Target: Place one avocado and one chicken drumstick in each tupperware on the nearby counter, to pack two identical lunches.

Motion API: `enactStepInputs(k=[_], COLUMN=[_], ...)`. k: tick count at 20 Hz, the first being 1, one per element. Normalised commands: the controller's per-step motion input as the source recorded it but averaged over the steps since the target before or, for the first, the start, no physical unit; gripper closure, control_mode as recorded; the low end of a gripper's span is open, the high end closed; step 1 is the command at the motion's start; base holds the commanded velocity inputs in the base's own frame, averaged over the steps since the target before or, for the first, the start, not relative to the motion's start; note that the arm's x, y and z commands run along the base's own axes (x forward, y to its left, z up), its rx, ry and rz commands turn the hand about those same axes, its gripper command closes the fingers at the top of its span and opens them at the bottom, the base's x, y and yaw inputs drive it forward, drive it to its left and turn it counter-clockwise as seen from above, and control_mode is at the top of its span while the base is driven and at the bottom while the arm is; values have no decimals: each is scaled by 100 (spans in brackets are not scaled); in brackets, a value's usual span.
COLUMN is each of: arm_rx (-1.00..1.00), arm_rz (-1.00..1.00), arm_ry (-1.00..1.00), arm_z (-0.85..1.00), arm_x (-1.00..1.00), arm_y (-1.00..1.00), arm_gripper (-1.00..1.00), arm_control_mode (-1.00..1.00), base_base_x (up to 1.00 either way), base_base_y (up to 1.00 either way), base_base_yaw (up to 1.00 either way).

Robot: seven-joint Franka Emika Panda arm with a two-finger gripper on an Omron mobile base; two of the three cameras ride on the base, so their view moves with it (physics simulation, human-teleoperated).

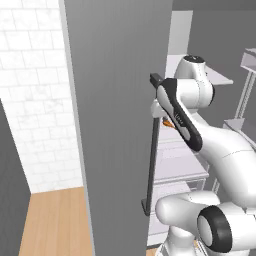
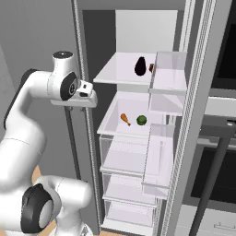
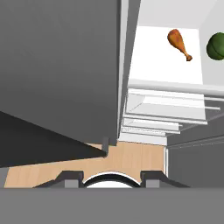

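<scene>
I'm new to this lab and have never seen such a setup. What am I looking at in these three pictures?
All three are rendered pictures of a simulated kitchen. A white robot arm with dark joints stands at an open grey fridge. Two cameras ride on its base, behind it to the left and right; the third looks along its hand. On a white fridge shelf lie a small orange-brown chicken drumstick and a round dark-green avocado, apart from each other. A dark oval thing stands on the shelf above. The two-finger gripper holds nothing: its dark tips stand apart over the wooden floor.
</scene>
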Motion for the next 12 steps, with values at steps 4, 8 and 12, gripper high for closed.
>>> enactStepInputs(k=[4,8,12], arm_rx=[0,0,0], arm_rz=[0,0,-5], arm_ry=[-9,-38,-34], arm_z=[0,-8,0], arm_x=[-39,-86,-43], arm_y=[-19,-59,-37], arm_gripper=[-100,-100,-100], arm_control_mode=[-100,-100,-100], base_base_x=[0,0,0], base_base_y=[0,0,0], base_base_yaw=[0,0,0])
